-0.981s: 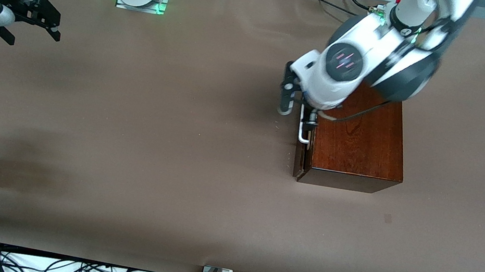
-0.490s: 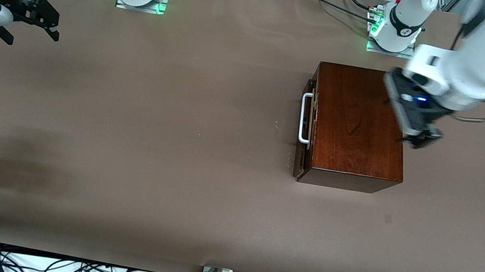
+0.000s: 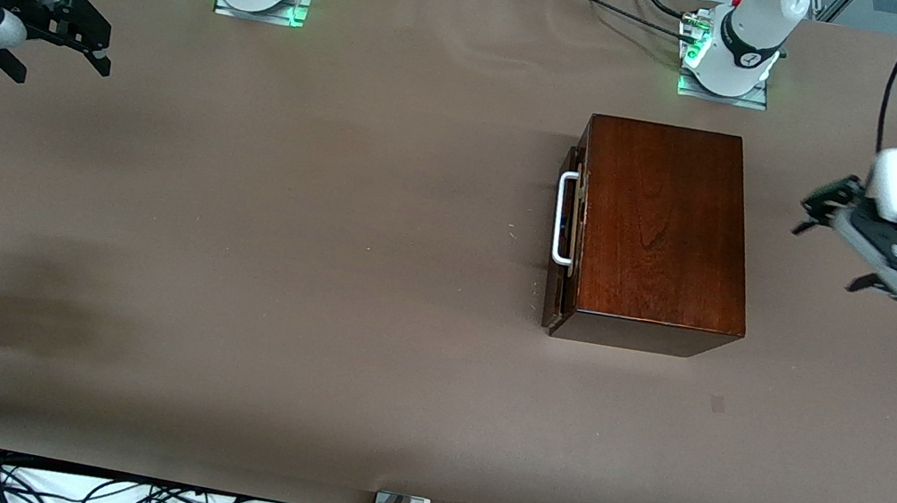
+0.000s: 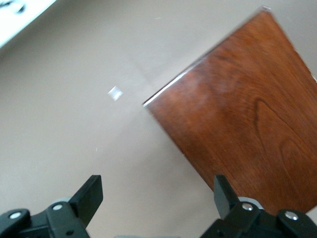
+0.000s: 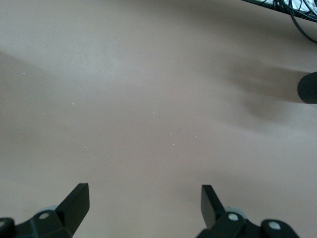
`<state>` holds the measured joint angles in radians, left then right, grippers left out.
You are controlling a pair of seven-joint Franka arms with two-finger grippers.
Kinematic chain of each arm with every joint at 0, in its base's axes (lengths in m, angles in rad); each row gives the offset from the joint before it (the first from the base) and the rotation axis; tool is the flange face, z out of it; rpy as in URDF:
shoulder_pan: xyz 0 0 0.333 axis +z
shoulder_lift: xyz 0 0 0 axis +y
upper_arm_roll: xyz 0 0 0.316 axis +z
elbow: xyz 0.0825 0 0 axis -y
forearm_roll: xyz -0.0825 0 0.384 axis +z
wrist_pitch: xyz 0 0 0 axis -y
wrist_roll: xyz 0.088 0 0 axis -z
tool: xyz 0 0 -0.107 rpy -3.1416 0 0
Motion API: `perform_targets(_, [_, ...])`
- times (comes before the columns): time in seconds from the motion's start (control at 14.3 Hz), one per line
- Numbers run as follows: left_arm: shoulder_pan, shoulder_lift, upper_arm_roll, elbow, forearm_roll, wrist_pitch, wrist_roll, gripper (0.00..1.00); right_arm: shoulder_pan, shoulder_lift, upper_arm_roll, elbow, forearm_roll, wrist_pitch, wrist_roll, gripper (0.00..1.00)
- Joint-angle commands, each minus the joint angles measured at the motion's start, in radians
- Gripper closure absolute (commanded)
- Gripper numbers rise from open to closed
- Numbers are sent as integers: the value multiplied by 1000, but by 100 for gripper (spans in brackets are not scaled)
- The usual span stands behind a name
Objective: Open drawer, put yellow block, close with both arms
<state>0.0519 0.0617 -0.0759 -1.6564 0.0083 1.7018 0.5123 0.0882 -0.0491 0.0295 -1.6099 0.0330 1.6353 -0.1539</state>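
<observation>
Now the drawer (image 3: 568, 225) sits shut or all but shut in the dark wooden box (image 3: 659, 231), its white bar handle (image 3: 563, 218) facing the right arm's end of the table, and the yellow block shows in no view, so it may be inside. The left gripper (image 3: 833, 236) hangs over bare table (image 3: 320, 267) beside the box, at the end away from the handle, fingers (image 4: 89, 194) spread and empty. The right gripper (image 3: 81, 45) waits over the table's right-arm end, well apart from the box, jaws wide and holding nothing. If closing is the step in hand, it looks done or nearly so; a flat push on the drawer front by the handle, with the other gripper bracing the box, would seat it without sliding the box. A second ago the left gripper was down at the handle; half a second ago it was over the box top; since then it has swung clear of the box. The right arm has not moved.
</observation>
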Motion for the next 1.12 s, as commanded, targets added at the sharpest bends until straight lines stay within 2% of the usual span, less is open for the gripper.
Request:
perform_targets(0.0, [-14, -43, 34, -23, -21, -42, -245, 0, -5, -5, 7, 7, -13, -17, 17, 0])
perform_targets(0.28, [-70, -43, 68, -10, -25, -54, -429, 0, -5, -6, 7, 5, -13, -18, 17, 0])
perform_targets(0.63, [-126, -3, 103, 73, -21, -132, -442, 0, -5, -5, 7, 4, -13, -18, 17, 0])
perform_targets(1.05, [-126, -5, 103, 73, -24, -143, -462, 0, -5, -5, 7, 4, -13, -18, 17, 0])
